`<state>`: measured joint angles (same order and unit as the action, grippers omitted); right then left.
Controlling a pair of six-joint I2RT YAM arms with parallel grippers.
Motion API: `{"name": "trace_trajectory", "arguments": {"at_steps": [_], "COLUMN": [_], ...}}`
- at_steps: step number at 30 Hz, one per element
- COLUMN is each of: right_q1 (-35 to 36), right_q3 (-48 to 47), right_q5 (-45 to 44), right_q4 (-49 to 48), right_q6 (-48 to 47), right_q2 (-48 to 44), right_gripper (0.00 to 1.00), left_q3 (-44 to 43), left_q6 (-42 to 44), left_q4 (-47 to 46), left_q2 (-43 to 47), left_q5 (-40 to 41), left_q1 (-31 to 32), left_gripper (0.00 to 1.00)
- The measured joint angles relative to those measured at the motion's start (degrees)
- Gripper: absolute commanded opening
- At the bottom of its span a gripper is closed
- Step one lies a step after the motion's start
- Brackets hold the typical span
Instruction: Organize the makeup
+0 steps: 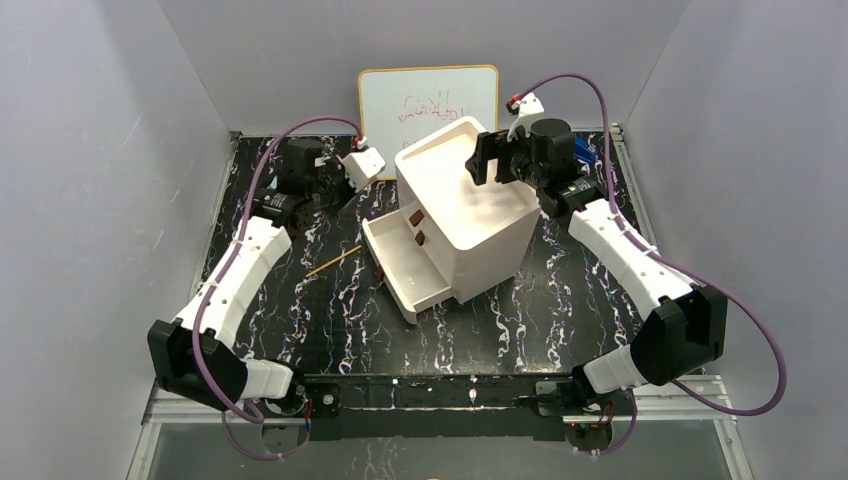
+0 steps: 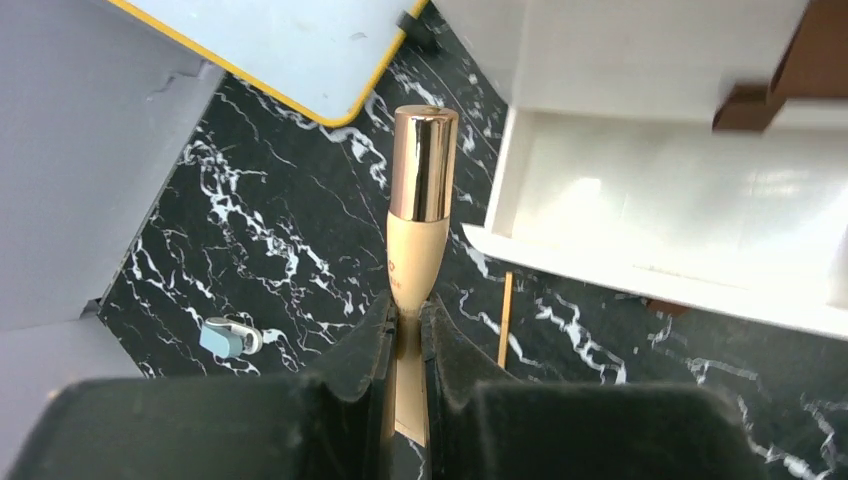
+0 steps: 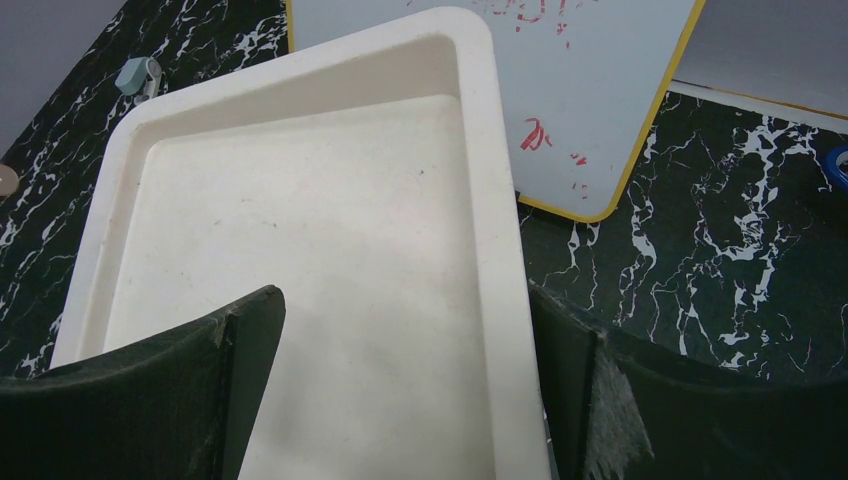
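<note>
1. Left gripper [image 2: 407, 322]: my jaws are nearly together, clamped on the lower end of a beige makeup tube [image 2: 418, 215] with a shiny rose-gold cap.
2. Tube, position: it is held above the black marble table [image 2: 260, 250], between the whiteboard [image 2: 290, 45] and the open drawer [image 2: 650, 225] of the white drawer box [image 1: 470, 205].
3. Tube, print: there are small reddish marks just above my fingers, too small to read. The base shows below, past my pads.
4. Whiteboard: it carries red scribbles, not legible in any view.
5. Gold-tan pencil [image 1: 333, 262]: it lies on the table just beside the drawer front. In the left wrist view its far end stops just short of the drawer's lip.
6. Right gripper [image 3: 405, 335]: my jaws are spread wide and hold nothing. It hangs over the box's recessed top.
7. Small grey-blue item [image 2: 228, 337]: it sits on the table and I cannot identify it.
</note>
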<state>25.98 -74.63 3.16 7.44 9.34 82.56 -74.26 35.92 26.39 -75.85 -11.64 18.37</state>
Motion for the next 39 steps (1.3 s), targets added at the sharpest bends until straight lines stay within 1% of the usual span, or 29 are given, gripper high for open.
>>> {"name": "trace_trajectory", "arguments": {"at_steps": [3,5,8,12,17,24,31,34,35,36,37,38,39], "right_q1": [0.04,0.07,0.09,0.22,0.55,0.79,0.85,0.9,0.9,0.92,0.92,0.94,0.94], "right_q3": [0.0,0.0,0.0,-0.11,-0.26,-0.31,-0.33,-0.33,-0.33,-0.33,-0.33,-0.33,-0.33], "right_q5": [-0.11,-0.13,-0.17,-0.39,-0.76,-1.38,-1.57,-1.68,-1.68,-1.7,-1.7,-1.73,-1.75], "right_q4": [-0.02,-0.02,-0.02,0.04,0.07,0.09,0.09,0.09,0.11,0.09,0.09,0.09,0.11], "right_q6": [0.02,0.02,0.02,0.02,0.0,-0.02,-0.04,-0.09,-0.09,-0.11,-0.11,-0.11,-0.13], "right_q2": [0.0,0.0,0.0,0.07,0.22,0.26,0.28,0.28,0.28,0.28,0.31,0.31,0.31], "right_gripper": [0.98,0.98,0.98,0.98,0.98,0.98,0.98,0.98,0.98,0.98,0.98,0.98,0.98], "left_q3": [3.3,8.7,15.58,19.65,23.63,24.76,22.08,21.2,21.0,20.87,20.81,20.7,20.61], "left_q6": [7.06,14.21,21.05,29.05,37.33,43.76,46.21,46.82,47.04,47.21,47.43,47.76,48.02], "left_q4": [0.33,0.28,0.44,-2.32,-7.1,-11.17,-11.74,-12.35,-12.48,-12.66,-12.7,-12.7,-12.7], "left_q2": [0.55,2.89,7.39,10.1,8.52,2.16,-5.07,-6.71,-7.19,-7.61,-7.89,-8.24,-8.57], "left_q5": [-1.9,-3.3,-4.61,-8.35,-12.7,-15.1,-15.82,-15.82,-15.85,-15.82,-15.85,-15.85,-15.85], "left_q1": [-0.37,-0.66,-0.63,-0.61,0.33,6.32,10.49,11.89,12.31,12.66,12.94,13.22,13.49], "left_gripper": [0.0,0.0,0.0,0.0,0.0,0.0,0.0,0.03,0.06,0.14,0.27,0.72,0.95]}}
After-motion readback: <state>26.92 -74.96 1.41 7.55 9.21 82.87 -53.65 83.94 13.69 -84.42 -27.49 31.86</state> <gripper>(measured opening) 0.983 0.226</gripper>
